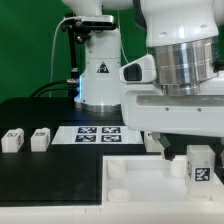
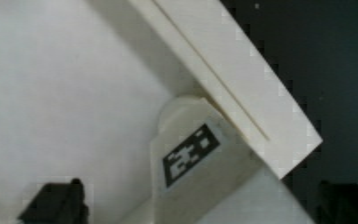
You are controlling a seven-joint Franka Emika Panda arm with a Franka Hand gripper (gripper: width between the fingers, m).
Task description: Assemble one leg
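Observation:
A leg (image 1: pixel 198 165), a small white block with a black-and-white tag, stands upright on the white tabletop (image 1: pixel 130 185) near its corner at the exterior view's right. My gripper (image 1: pixel 186 135) hangs just above it, open and empty. In the wrist view the leg (image 2: pixel 190 150) lies against the tabletop's raised rim (image 2: pixel 229 70). My dark fingertips (image 2: pixel 55 205) show wide apart on either side of it and do not touch it. Two more legs (image 1: pixel 12 139) (image 1: pixel 39 138) stand on the black table at the exterior view's left.
The marker board (image 1: pixel 95 133) lies flat behind the tabletop, in front of the arm's white base (image 1: pixel 98 75). A round corner socket (image 1: pixel 117 170) shows on the tabletop. A cable runs behind the base at the left.

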